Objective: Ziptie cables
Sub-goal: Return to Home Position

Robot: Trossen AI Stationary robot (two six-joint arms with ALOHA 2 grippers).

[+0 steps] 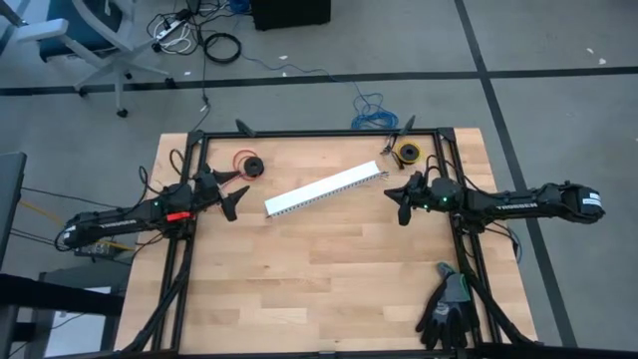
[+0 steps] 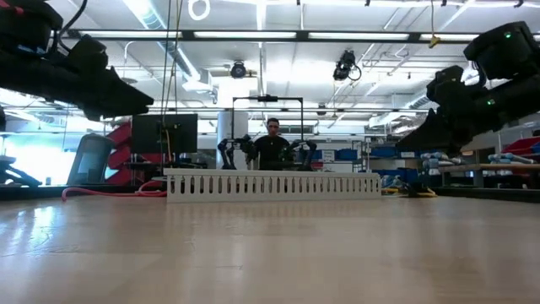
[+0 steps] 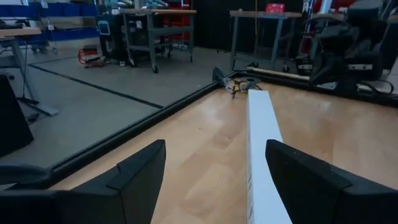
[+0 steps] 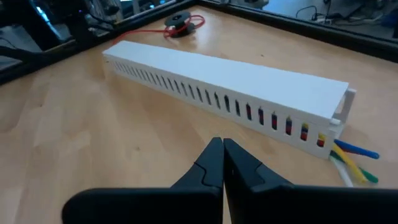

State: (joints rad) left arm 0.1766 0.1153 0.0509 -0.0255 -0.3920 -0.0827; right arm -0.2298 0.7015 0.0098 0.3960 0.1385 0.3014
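Open and empty, my left hand [image 1: 234,199] hangs above the surface [image 1: 299,289] with its two fingers wide apart. One end of the white cable duct [image 1: 324,191] lies just ahead of it. My right hand [image 1: 402,204] hangs near the duct's other end, with its fingers pressed together and holding nothing. The cables [image 4: 348,163] lie inside the closed duct. Only their blue, yellow, green and white tips poke out at the end in front of my right hand. I cannot see the ziptie. The wires look thin, soft and bendy, so pulling the tips might drag them out. The duct looks light and stiff, and I would pinch it across its middle.
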